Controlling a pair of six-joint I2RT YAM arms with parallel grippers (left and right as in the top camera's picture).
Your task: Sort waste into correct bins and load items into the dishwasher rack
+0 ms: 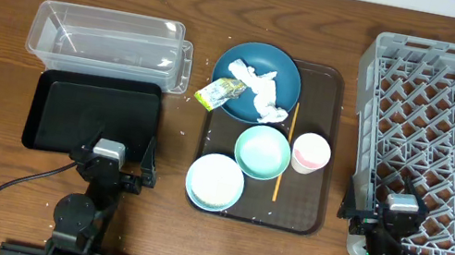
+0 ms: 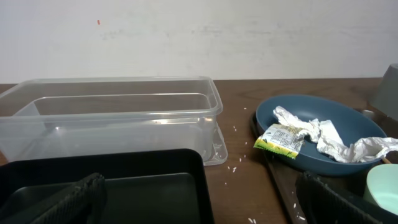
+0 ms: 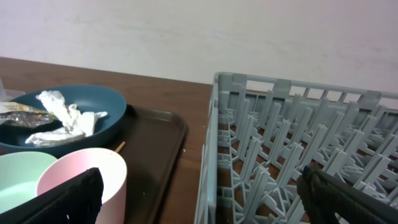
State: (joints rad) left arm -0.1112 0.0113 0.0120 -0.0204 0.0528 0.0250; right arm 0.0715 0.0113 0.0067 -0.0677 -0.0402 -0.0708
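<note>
Crumpled tissues (image 1: 259, 91) and a yellow-green wrapper (image 1: 218, 94) lie on the dark-blue dish (image 1: 276, 66). Below it stand a mint-green bowl (image 1: 262, 150), a white bowl (image 1: 215, 182), a pink cup (image 1: 310, 151) and a thin stick (image 1: 283, 156). Rice grains (image 2: 233, 168) dot the wood. The clear tub (image 1: 107, 41) and black tray (image 1: 94, 113) sit at the left, the grey rack (image 1: 451, 139) at the right. My left gripper (image 1: 115, 153) is open over the black tray's near edge (image 2: 155, 186). My right gripper (image 1: 388, 201) is open astride the rack's left wall (image 3: 211, 155), empty.
A brown serving tray (image 1: 324, 88) carries the dishes in the middle of the table. The arm bases and cables run along the front edge. In the right wrist view the pink cup (image 3: 87, 171) stands just in front of the left finger.
</note>
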